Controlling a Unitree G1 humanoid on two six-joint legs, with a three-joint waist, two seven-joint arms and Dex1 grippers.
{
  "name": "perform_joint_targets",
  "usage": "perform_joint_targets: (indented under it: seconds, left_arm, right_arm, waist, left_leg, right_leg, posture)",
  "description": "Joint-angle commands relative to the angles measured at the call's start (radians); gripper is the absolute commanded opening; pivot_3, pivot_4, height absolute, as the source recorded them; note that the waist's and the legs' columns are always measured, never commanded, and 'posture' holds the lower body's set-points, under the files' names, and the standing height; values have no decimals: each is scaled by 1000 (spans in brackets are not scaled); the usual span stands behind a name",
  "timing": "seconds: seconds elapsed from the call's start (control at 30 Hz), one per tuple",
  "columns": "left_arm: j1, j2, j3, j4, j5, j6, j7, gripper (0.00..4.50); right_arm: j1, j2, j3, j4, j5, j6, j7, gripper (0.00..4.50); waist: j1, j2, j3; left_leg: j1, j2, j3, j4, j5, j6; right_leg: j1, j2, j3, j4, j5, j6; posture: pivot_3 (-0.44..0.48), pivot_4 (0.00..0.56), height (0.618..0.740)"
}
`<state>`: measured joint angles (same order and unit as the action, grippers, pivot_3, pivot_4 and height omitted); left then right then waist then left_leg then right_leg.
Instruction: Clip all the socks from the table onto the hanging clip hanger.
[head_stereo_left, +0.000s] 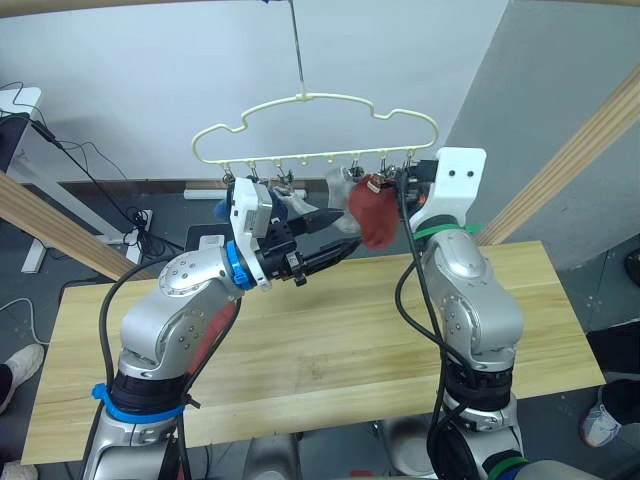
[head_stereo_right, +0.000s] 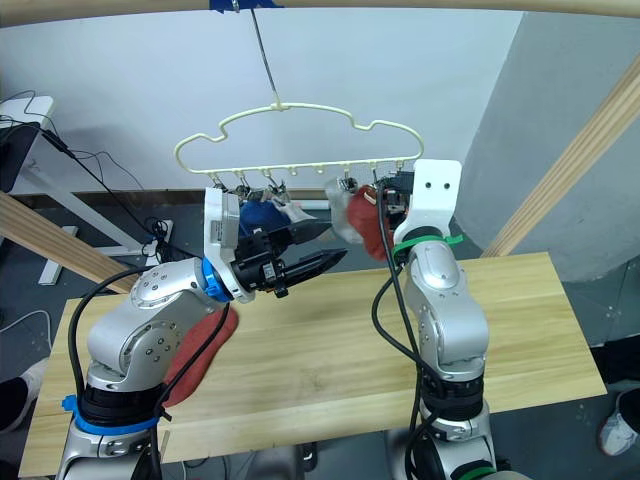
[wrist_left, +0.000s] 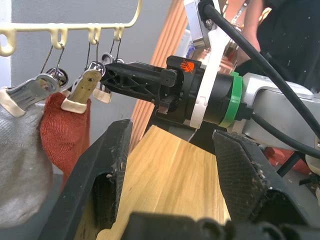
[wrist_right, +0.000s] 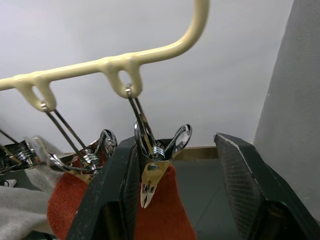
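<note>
Hanging from a thin metal hook, the pale yellow clip hanger (head_stereo_left: 318, 125) sits above the far edge of the wooden table (head_stereo_left: 330, 340), with its row of small metal clips along the bottom bar. A rust-red sock (head_stereo_left: 374, 212) hangs from a clip near the right end of that row, a light grey sock (wrist_left: 20, 155) hangs just beside it toward the robot's left, and a blue sock (head_stereo_right: 262, 214) hangs further left, behind the left arm. The right gripper (wrist_right: 175, 185) is raised to the hanger's right end, fingers spread apart, with the last clip (wrist_right: 152, 165) between them and the red sock just behind that clip; the clip lies close against one finger, and nothing is pinched. In the left wrist view, the right gripper's black fingers reach in among the clips beside the red sock. The left gripper (wrist_left: 172, 175) is held up in front of the hanger, pointing toward the robot's right at the red sock, its two fingers spread with nothing between them, the tabletop showing through the gap. A second rust-red sock (head_stereo_right: 200, 355) lies on the table under the left arm, partly hidden by it. At the near left edge, by the table, a person's shoe (head_stereo_left: 15, 365) is on the floor.
</note>
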<state>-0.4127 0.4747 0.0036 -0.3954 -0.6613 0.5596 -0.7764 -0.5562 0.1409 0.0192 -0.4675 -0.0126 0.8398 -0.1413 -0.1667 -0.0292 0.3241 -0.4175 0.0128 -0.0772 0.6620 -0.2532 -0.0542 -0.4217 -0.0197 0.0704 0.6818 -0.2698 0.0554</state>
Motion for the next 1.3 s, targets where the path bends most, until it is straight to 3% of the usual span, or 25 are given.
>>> perform_joint_targets:
  seconds: [0.03, 1.27, 1.3]
  left_arm:
    - [-9, -3, -4, -34, -7, -14, -6, 2859]
    - [-4, 0, -8, -34, -8, -10, -11, 2859]
    - [-5, -1, -7, -33, -8, -10, -9, 2859]
  right_arm:
    - [-29, 42, -10, -53, 25, -7, -15, 2365]
    - [-64, 62, -13, -49, 205, -48, -85, 2365]
    - [-65, 62, -12, -50, 209, -48, -87, 2160]
  waist:
    - [0, 0, 0]
    - [0, 0, 0]
    - [0, 0, 0]
  left_leg:
    - [0, 0, 0, 0, 0, 0]
    - [0, 0, 0, 0, 0, 0]
    - [0, 0, 0, 0, 0, 0]
  right_leg:
    - [0, 0, 0, 0, 0, 0]
    - [0, 0, 0, 0, 0, 0]
    - [0, 0, 0, 0, 0, 0]
  posture:
    - [-247, 279, 740]
    - [-243, 276, 740]
    - [-243, 276, 740]
